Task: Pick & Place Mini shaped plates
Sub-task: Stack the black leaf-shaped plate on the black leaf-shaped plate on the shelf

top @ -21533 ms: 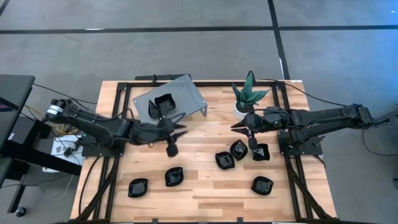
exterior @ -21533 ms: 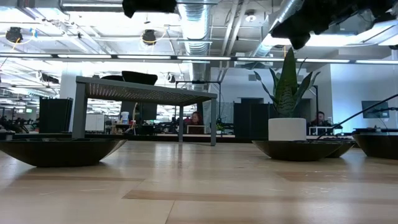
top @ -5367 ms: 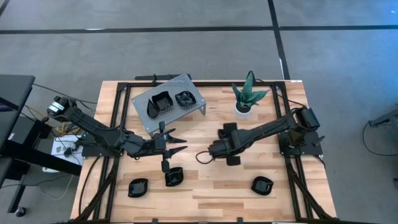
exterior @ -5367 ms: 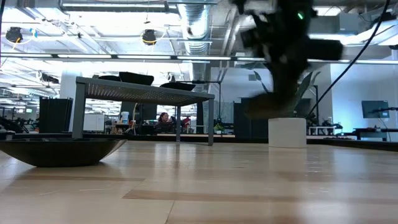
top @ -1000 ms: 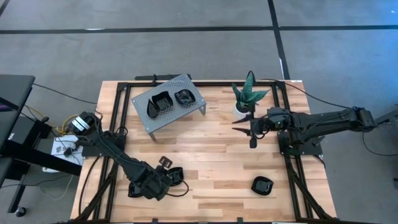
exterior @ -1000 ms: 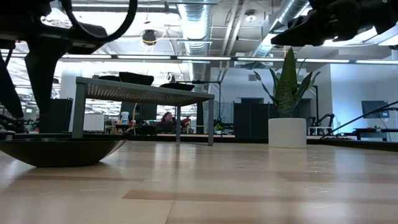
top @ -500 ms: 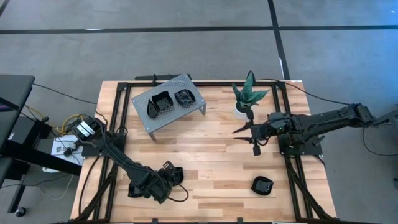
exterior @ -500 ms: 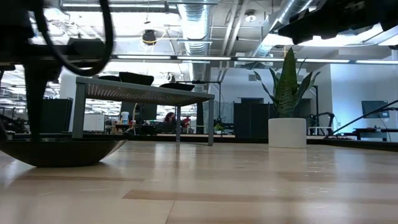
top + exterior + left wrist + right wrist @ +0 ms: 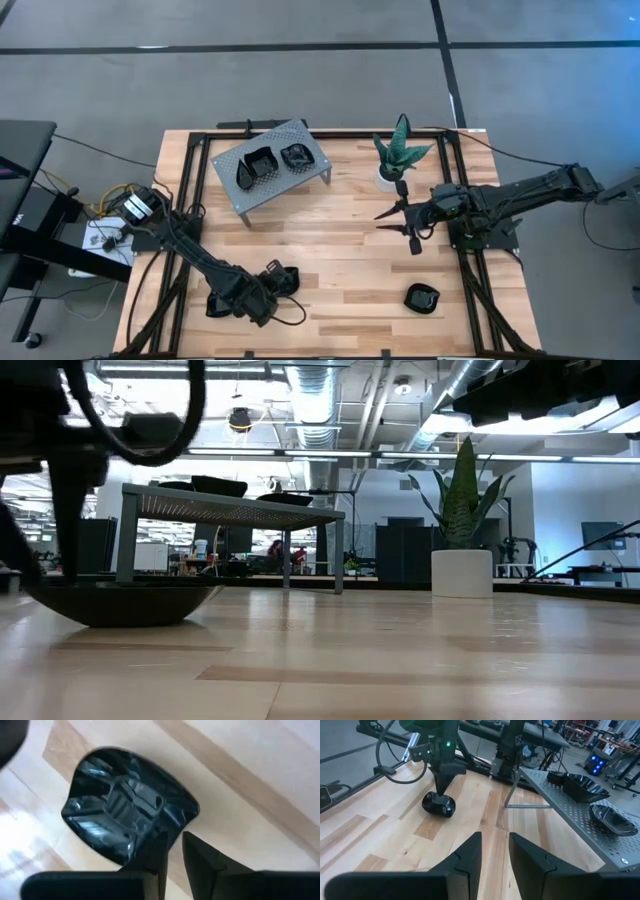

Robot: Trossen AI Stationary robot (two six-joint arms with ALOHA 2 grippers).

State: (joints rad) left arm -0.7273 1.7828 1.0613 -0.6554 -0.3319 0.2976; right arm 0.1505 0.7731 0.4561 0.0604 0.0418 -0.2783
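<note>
My left gripper [image 9: 272,285] points down at the near-left part of the table and is shut on a squarish, wavy-rimmed glossy black mini plate [image 9: 130,815], which also shows as plate [image 9: 439,803] and plate [image 9: 125,600]. Another black plate [image 9: 216,303] lies just left of it on the wood. A third plate [image 9: 422,297] rests near the table's near-right edge. Three more plates [image 9: 262,165] [image 9: 297,157] sit on top of the grey perforated stand [image 9: 232,158]. My right gripper [image 9: 403,228] hovers in front of the plant, open by a narrow gap and holding nothing. My left gripper pinches the plate's rim [image 9: 172,832], with one finger [image 9: 150,857] over the inside of the dish and the other finger [image 9: 200,857] outside it. The fingers come from above, pointing down. The plate's underside [image 9: 130,622] stays on the table.
The green spiky plant in its white pot [image 9: 398,150] stands at the far right, close to my right gripper. The stand's legs [image 9: 125,535] rise at the far left. Bare wood [image 9: 340,260] stretches across the middle. Black frame rails [image 9: 462,270] run along the sides.
My left gripper has come down over the near-left plate, and that plate has slid a little toward the table's right while staying on the wood. My right gripper has drifted slightly toward the near edge.
</note>
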